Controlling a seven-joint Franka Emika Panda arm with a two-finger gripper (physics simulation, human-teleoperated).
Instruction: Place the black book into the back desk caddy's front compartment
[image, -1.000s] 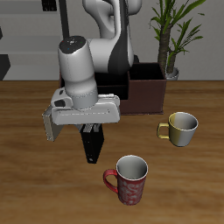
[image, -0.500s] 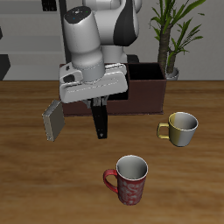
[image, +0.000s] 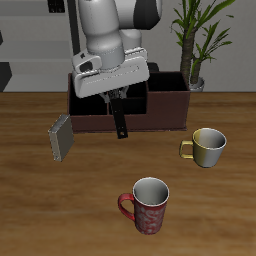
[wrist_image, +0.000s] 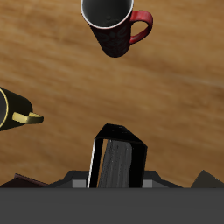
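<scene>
Fingers of the gripper (image: 118, 97) are clenched on the black book (image: 121, 118), which hangs upright below the hand, its top end caught between them and its lower end free in the air. Held this way, the book shows in the exterior view across the front wall of the back desk caddy (image: 160, 108), clear of the tabletop and not inside any cell. That caddy serves as the landmark for everything else.

Reading the exterior view from its left edge: a grey book (image: 61, 137) stands tilted on the table (image: 40, 210), just off one end of the caddy and a little nearer the table's front edge than the caddy's front wall. Next comes the arm's white body above the caddy, with the black book hanging from it against the caddy's front wall. Farther along, well in front of the caddy and nearest the table's front edge, stands a red patterned mug (image: 147, 206), upright. Beyond it, near the caddy's other end and slightly in front of it, a gold mug (image: 207, 147) stands upright with its handle turned toward the middle of the table. A potted plant (image: 196, 40) rises behind that same end of the caddy.

The wrist view shows the black book (wrist_image: 120, 160) seen along its length, with the gold mug (wrist_image: 14, 108) and the red patterned mug (wrist_image: 115, 26) on the wood past it. The front compartment is partly in sight in the exterior view; the arm hides only part of the caddy's inside.
</scene>
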